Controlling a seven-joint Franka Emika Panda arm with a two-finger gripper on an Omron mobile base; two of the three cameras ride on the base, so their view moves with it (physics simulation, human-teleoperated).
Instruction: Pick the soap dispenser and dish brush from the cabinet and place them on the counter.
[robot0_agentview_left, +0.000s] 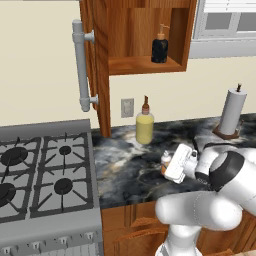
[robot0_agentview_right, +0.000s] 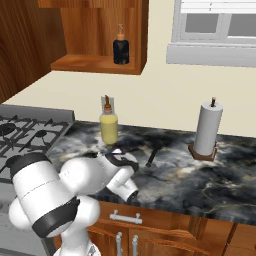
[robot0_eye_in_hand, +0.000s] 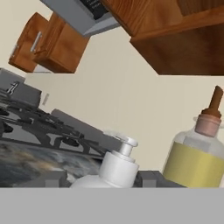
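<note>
Left base view: dark veined counter (robot0_agentview_left: 130, 170) beside grey stove (robot0_agentview_left: 45, 175); open cabinet (robot0_agentview_left: 142, 35) above. Gripper (robot0_eye_in_hand: 103, 179) half-closed around white soap dispenser (robot0_eye_in_hand: 116, 168).

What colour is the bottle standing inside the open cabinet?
Black, with a pale pump on top. The bottle on the cabinet shelf shows best in the right base view.

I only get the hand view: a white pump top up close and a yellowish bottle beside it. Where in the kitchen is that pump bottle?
Observer: The small pump bottle is at the end effector, low over the dark counter, near its front edge.
Visitor: What's in the cabinet above?
Observer: A dark pump bottle stands on the shelf of the open cabinet.
Visitor: Anything else on the counter?
Observer: A paper towel roll stands upright, far right of the yellow bottle.
</note>
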